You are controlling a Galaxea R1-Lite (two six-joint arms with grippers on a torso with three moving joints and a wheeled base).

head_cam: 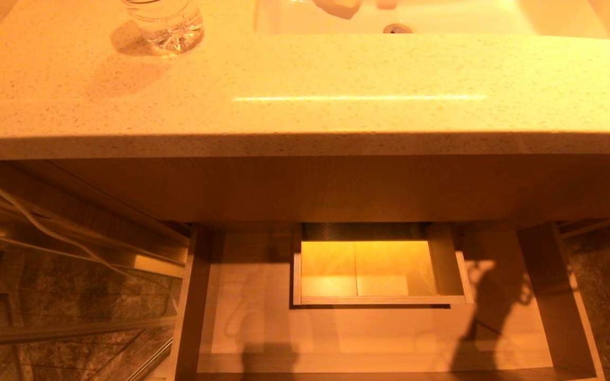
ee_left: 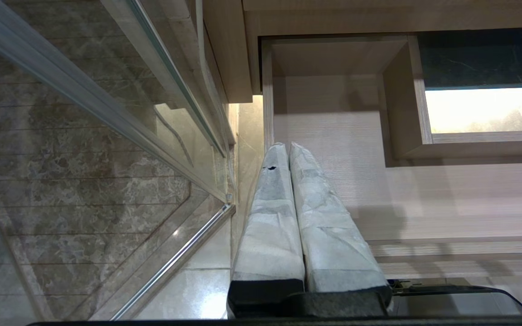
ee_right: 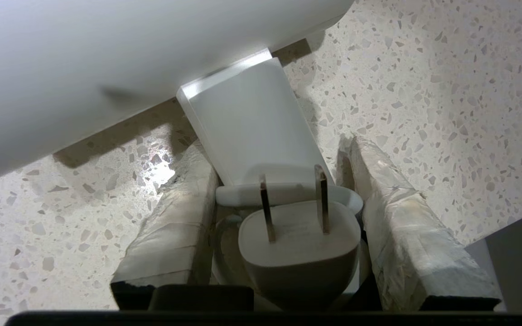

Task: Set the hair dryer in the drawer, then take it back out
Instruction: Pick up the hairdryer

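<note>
Speckled stone worktop [head_cam: 305, 79] fills your view, with a glass [head_cam: 164, 24] by the sink [head_cam: 442, 21]. Below, the drawer [head_cam: 556, 296] stands open. Your right tool [ee_right: 279, 154] straddles the dryer [ee_right: 252, 122] handle on the worktop; grip unclear. Left tool [ee_left: 287, 151] is clenched, beside marble floor [ee_left: 61, 158].

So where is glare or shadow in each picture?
Head view: a bright streak on the counter, dark shadows on the drawer floor. Left wrist view: a washed-out bright patch beyond the cut-out. Right wrist view: the hair dryer casts a shadow on the speckled top.
</note>
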